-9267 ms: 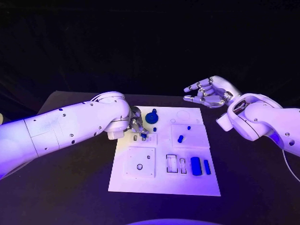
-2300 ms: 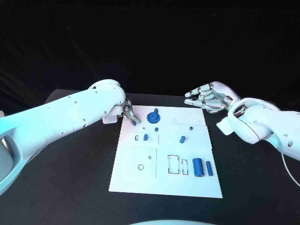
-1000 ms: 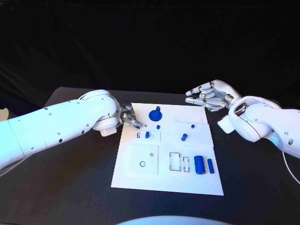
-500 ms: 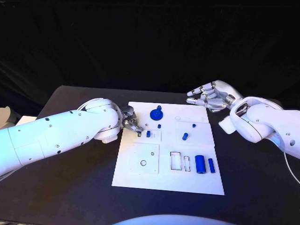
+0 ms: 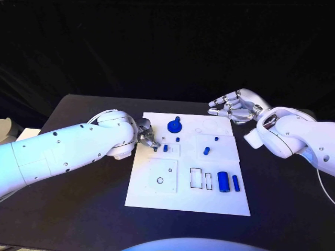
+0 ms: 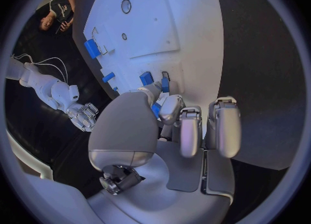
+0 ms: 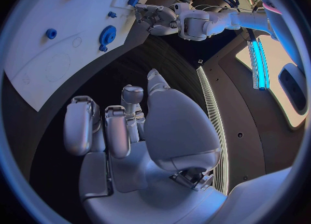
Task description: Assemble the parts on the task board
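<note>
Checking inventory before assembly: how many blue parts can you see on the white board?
7. A gear at the far edge; two small pieces just nearer; two more to their right; a cylinder and a slim bar, near right. The left hand may hide another.

parts (image 5: 222, 182) lie on the task board (image 5: 160, 201).

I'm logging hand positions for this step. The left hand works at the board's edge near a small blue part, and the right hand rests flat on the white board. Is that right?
Not quite. The right hand is not resting on the white board; the head view shows it raised beyond the board's far right corner, fingers curled, holding nothing. The rest stands: the left hand is at the board's left edge by a small blue part.
</note>
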`<action>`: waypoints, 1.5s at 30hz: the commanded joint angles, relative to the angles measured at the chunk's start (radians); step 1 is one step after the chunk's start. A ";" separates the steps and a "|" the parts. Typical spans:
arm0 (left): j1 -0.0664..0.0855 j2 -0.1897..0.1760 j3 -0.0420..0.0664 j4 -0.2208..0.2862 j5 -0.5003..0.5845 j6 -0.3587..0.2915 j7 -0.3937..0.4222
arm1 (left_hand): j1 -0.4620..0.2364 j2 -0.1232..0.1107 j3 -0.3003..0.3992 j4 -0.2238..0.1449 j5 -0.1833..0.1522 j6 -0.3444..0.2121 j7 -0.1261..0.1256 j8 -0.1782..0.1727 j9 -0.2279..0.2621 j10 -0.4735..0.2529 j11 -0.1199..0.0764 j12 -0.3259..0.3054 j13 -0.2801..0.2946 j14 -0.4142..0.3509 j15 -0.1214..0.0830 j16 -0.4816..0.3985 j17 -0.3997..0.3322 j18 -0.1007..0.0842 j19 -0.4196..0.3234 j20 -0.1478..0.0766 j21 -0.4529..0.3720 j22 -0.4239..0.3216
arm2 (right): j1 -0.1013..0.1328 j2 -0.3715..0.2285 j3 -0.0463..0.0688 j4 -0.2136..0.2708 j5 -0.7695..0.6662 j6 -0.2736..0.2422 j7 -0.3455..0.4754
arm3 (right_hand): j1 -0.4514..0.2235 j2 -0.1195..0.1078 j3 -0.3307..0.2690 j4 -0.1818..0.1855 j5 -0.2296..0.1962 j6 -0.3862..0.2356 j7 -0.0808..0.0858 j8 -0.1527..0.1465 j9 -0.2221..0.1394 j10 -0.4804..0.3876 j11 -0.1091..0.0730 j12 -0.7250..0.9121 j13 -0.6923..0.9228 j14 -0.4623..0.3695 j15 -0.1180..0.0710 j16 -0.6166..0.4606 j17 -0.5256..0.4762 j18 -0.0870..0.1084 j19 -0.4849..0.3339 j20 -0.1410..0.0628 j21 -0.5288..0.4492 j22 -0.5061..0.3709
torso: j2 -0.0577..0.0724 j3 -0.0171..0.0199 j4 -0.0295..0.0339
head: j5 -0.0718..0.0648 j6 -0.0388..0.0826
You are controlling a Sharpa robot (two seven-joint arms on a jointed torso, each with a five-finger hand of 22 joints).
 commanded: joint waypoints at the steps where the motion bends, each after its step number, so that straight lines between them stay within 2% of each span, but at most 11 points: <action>1: -0.003 0.002 -0.001 0.001 -0.013 0.050 -0.006 | 0.010 0.003 0.055 -0.051 -0.006 0.007 -0.014 0.004 0.002 0.005 -0.002 0.003 0.000 0.105 -0.001 0.003 0.263 -0.004 0.062 -0.003 0.004 0.168 | -0.001 0.001 0.000 0.000 -0.008 0.016 0.009 | -0.001 0.013 -0.005 -0.004 0.004 0.005 0.000 0.000 0.001 0.000 -0.003 -0.002 -0.001 0.075 -0.005 -0.005 0.145 0.007 -0.002 -0.008 -0.006 -0.001 | 0.000 0.0002 -0.0002 | -0.002 -0.002; 13: -0.004 -0.002 -0.001 0.004 -0.019 0.098 -0.019 | 0.011 -0.001 0.056 -0.053 -0.006 0.008 -0.015 0.004 0.002 0.004 -0.002 0.002 -0.001 0.105 -0.001 0.003 0.263 -0.004 0.062 -0.003 0.003 0.168 | -0.002 0.002 0.000 -0.001 -0.009 0.018 0.010 | -0.001 0.014 -0.006 -0.004 0.005 0.005 0.000 0.000 0.001 0.000 -0.003 -0.002 -0.001 0.075 -0.005 -0.005 0.146 0.007 -0.002 -0.008 -0.006 -0.001 | -0.001 -0.0003 0.0014 | -0.004 -0.005; 26: -0.004 0.001 -0.001 0.002 -0.019 0.104 -0.031 | 0.014 -0.003 0.058 -0.055 -0.006 0.009 -0.015 0.004 0.003 0.005 -0.003 0.004 0.001 0.105 -0.001 0.003 0.263 -0.004 0.063 -0.003 0.005 0.169 | -0.003 0.001 0.000 -0.001 -0.010 0.017 0.011 | -0.001 0.014 -0.006 -0.004 0.005 0.005 0.000 0.000 0.001 0.000 -0.003 -0.002 -0.001 0.075 -0.005 -0.005 0.146 0.007 -0.002 -0.008 -0.006 -0.001 | -0.002 0.0004 0.0008 | 0.000 -0.006; 31: -0.004 0.009 -0.001 -0.005 -0.014 0.114 -0.047 | -0.002 0.001 0.057 -0.040 -0.008 0.014 -0.014 0.007 0.005 0.005 -0.002 0.003 -0.001 0.105 -0.001 0.003 0.263 -0.005 0.063 -0.002 0.007 0.172 | -0.003 0.001 0.000 0.001 -0.009 0.018 0.011 | -0.001 0.014 -0.006 -0.004 0.005 0.005 0.000 0.000 0.001 0.000 -0.003 -0.002 -0.001 0.075 -0.005 -0.005 0.146 0.007 -0.002 -0.008 -0.006 -0.001 | -0.001 0.0010 0.0003 | 0.001 -0.006; 35: -0.004 0.017 -0.001 -0.015 -0.003 0.126 -0.061 | -0.022 0.000 0.046 -0.022 -0.009 0.018 -0.014 0.010 0.008 0.005 -0.001 0.002 -0.002 0.105 -0.001 0.003 0.263 -0.005 0.063 -0.003 0.007 0.172 | -0.003 0.000 0.000 0.003 -0.009 0.018 0.012 | -0.001 0.016 -0.007 -0.003 0.007 0.006 0.000 0.000 0.001 0.000 -0.002 -0.002 -0.002 0.075 -0.005 -0.005 0.145 0.007 -0.002 -0.008 -0.006 -0.001 | -0.001 0.0018 -0.0028 | 0.002 -0.004; 37: -0.004 0.020 -0.001 -0.019 0.001 0.135 -0.067 | -0.035 -0.007 0.034 -0.012 -0.009 0.021 -0.015 0.011 0.009 0.005 -0.002 0.002 -0.002 0.105 -0.002 0.003 0.263 -0.005 0.063 -0.003 0.007 0.173 | -0.003 0.000 0.000 0.004 -0.009 0.018 0.012 | -0.001 0.016 -0.007 -0.003 0.007 0.006 0.000 0.000 0.001 0.000 -0.002 -0.002 -0.002 0.075 -0.005 -0.005 0.145 0.007 -0.002 -0.008 -0.006 -0.001 | -0.001 0.0019 -0.0036 | 0.002 -0.005; 41: -0.004 0.026 -0.001 -0.027 0.006 0.150 -0.077 | -0.065 -0.035 0.005 0.008 -0.009 0.030 -0.018 0.014 0.011 0.002 -0.004 -0.004 -0.009 0.105 -0.003 0.003 0.263 -0.006 0.064 -0.004 0.008 0.175 | -0.003 -0.002 0.000 0.005 -0.009 0.019 0.012 | -0.001 0.016 -0.007 -0.003 0.007 0.006 0.000 0.000 0.001 0.000 -0.002 -0.002 -0.002 0.075 -0.005 -0.005 0.145 0.007 -0.002 -0.008 -0.006 -0.001 | -0.001 0.0007 -0.0006 | -0.002 -0.005; 45: -0.004 0.033 -0.001 -0.036 0.010 0.161 -0.084 | -0.086 -0.046 -0.012 0.024 -0.008 0.039 -0.023 0.015 0.011 0.004 -0.008 -0.004 -0.009 0.105 -0.006 0.003 0.263 -0.007 0.066 -0.005 0.013 0.180 | -0.003 -0.003 0.000 0.007 -0.009 0.018 0.013 | -0.001 0.016 -0.007 -0.003 0.007 0.006 0.000 0.000 0.001 0.000 -0.002 -0.002 -0.002 0.075 -0.005 -0.005 0.145 0.007 -0.002 -0.008 -0.006 -0.001 | -0.001 0.0012 -0.0004 | -0.003 -0.005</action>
